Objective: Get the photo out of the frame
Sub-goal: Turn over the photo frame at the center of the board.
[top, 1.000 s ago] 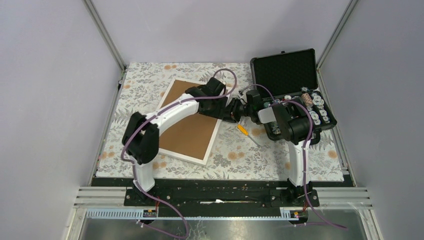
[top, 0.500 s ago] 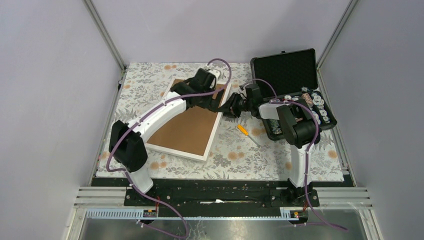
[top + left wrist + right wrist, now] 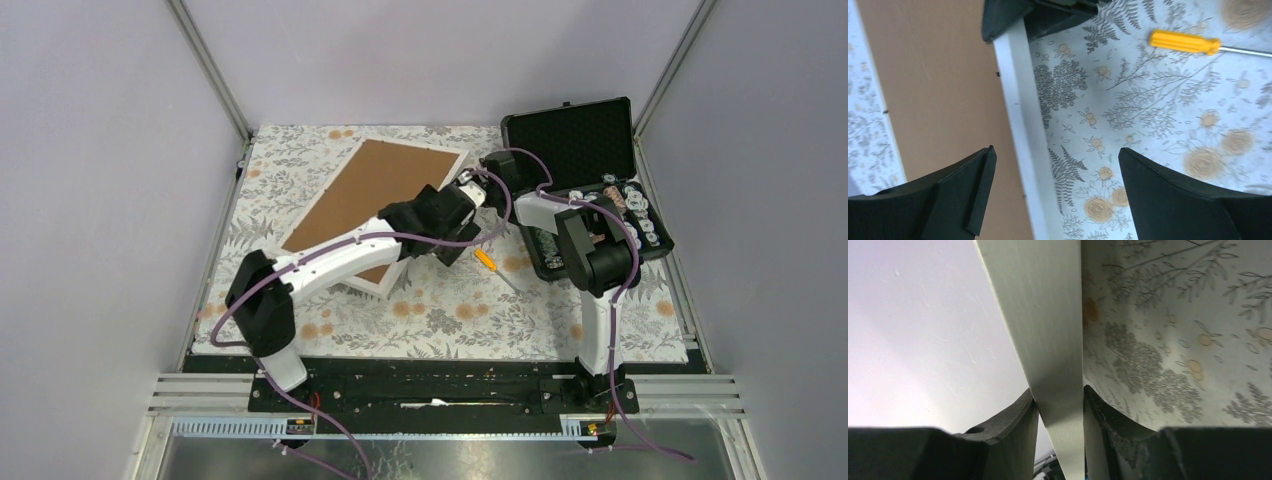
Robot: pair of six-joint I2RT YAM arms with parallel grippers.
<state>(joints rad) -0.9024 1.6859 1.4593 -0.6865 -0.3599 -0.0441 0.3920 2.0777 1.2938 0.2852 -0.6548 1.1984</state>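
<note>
The frame point(image 3: 365, 200) has its brown back up and its right side raised off the floral cloth, angled toward the back right. The photo is hidden, since only the back point(image 3: 938, 75) and the white border point(image 3: 1018, 110) show. My right gripper point(image 3: 472, 188) is shut on the frame's far right corner. In the right wrist view the white edge point(image 3: 1048, 315) runs between the two fingers of that gripper point(image 3: 1058, 402). My left gripper point(image 3: 456, 240) hangs open above the frame's right edge, its gap point(image 3: 1055, 152) over the border and the cloth, touching nothing.
An open black case point(image 3: 585, 150) with small parts stands at the back right. A yellow screwdriver point(image 3: 485, 258) point(image 3: 1183, 42) lies on the cloth between the frame and the case. Grey walls close in on both sides.
The left gripper has opened, let go of the frame and swung right and nearer. The frame, held by the right gripper, has shifted toward the back left.
</note>
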